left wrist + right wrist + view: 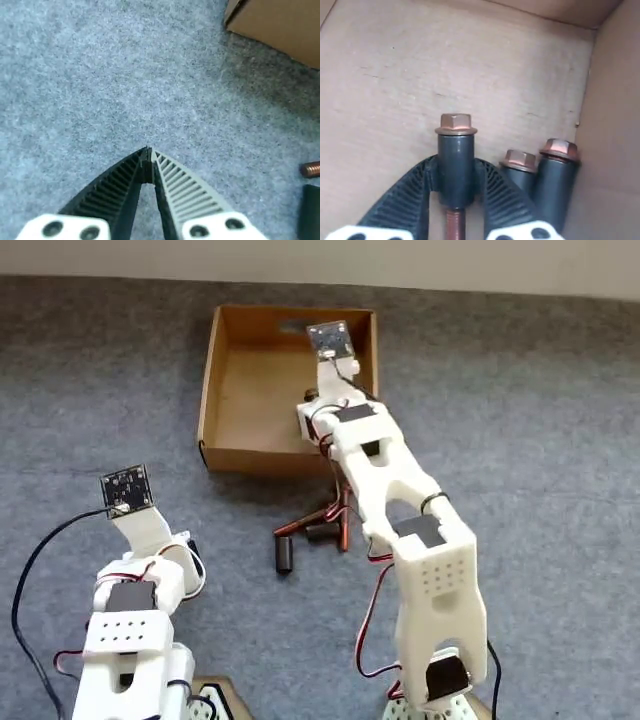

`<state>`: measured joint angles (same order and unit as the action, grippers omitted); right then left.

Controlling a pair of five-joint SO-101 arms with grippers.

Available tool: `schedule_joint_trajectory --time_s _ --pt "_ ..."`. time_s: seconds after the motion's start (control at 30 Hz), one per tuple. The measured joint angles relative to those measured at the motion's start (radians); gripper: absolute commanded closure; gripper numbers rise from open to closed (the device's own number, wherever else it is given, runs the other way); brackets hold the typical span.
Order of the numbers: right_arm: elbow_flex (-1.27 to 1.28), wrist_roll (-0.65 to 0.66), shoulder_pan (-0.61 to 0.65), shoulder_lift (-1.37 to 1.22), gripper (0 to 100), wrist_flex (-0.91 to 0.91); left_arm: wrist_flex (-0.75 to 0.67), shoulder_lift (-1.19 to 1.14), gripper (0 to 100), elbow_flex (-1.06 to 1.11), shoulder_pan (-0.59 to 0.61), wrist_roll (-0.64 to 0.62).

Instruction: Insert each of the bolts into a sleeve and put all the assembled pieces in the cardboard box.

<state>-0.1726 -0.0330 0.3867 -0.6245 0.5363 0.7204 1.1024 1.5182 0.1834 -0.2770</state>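
The white right arm is stretching over the brown cardboard box, the right gripper clamping a black sleeve with copper bolt; the left gripper is sitting closed outside the box.

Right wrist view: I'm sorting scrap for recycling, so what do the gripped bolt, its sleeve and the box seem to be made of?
The bolt is probably metal with a copper-coloured, slightly shiny finish; its hex head and thread show. The sleeve is a dark, smooth, matte tube, either plastic or coated metal; the look leaves it open. The cardboard box is brown, matte cardboard with a fibrous, scuffed floor.
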Motion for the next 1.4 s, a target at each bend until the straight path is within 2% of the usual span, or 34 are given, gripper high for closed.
schedule_joint_trajectory --time_s 0.17,0.37,0.63,0.93,1.4 --pt "-0.002 0.000 0.014 0.000 98.4 0.063 0.000 0.000 99 0.000 0.000 0.000" --pt "-0.009 0.000 0.021 0.000 88.3 0.091 0.000 0.000 99 0.000 0.000 0.000" --pt "-0.048 0.000 0.021 0.002 88.3 0.107 0.000 0.000 99 0.000 0.000 0.000" --pt "-0.181 -0.109 0.020 0.107 88.3 0.327 0.000 0.000 99 0.003 0.000 0.000" --pt "-0.166 -0.118 0.017 0.394 88.3 0.620 0.000 0.000 99 0.003 0.000 0.000"
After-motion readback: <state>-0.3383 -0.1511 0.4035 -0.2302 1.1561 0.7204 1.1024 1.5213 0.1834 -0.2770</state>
